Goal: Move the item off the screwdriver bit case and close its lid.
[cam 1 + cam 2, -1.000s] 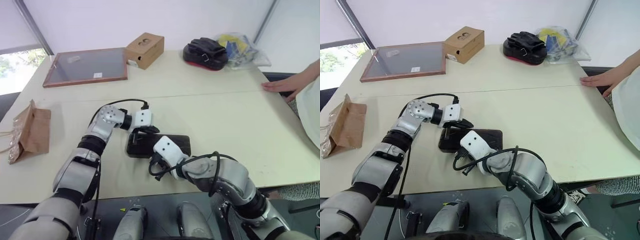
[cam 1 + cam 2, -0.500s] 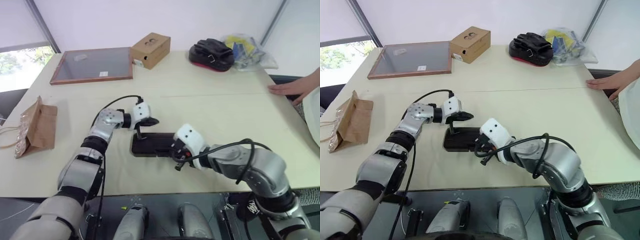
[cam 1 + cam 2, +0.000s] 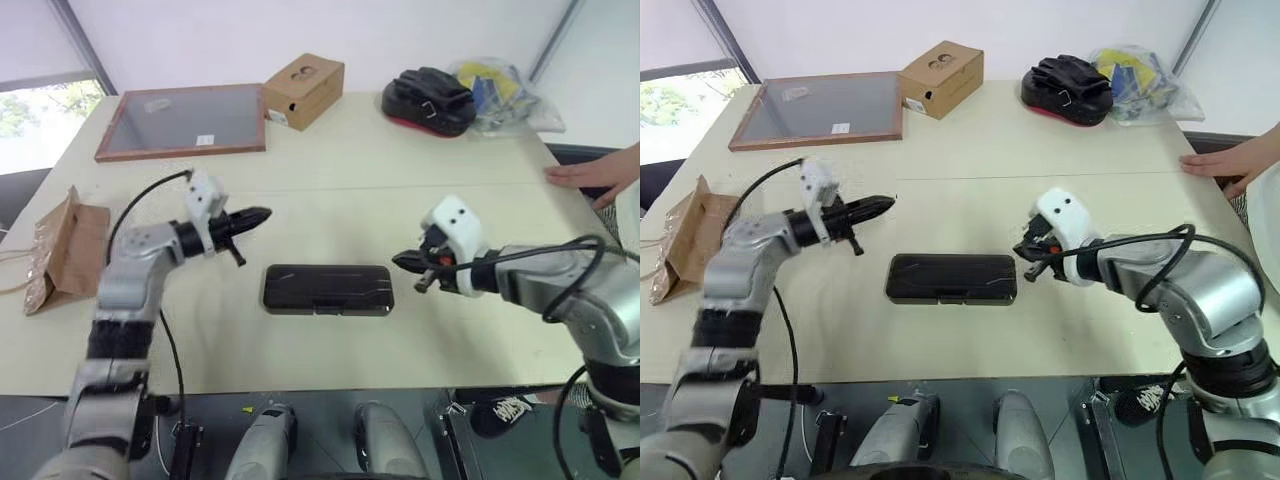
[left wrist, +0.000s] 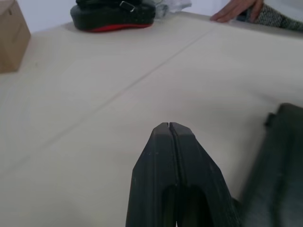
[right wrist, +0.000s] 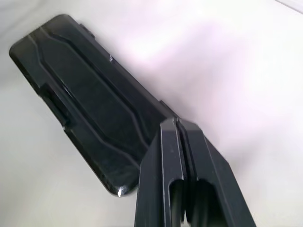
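Dark grey plastic, the screwdriver bit case (image 3: 327, 289) is seen lying flat near the middle of the pale surface (image 3: 400, 190), its lid (image 3: 951, 274) folded down over it and nothing resting on top. The brown paper bag (image 3: 67, 250) is found well apart from it, by the surface's left edge. Both parts of the task are judged done or nearly so; whether the latch has caught cannot be told.

The left gripper (image 3: 262, 213) is held above the surface beyond the case's left end, its fingers (image 4: 171, 142) pressed together on nothing. The right gripper (image 3: 400, 262) hangs just off the case's right end, fingers (image 5: 176, 142) likewise together and empty.

If anything is left, a light press on the lid's front edge would be called for, otherwise a plain withdrawal.

Open room is left all around the case. The framed panel (image 3: 182, 122), cardboard box (image 3: 304, 91) and black-and-red pouch (image 3: 430, 101) sit along the far side, and a person's hand (image 3: 592, 179) rests at the right edge.
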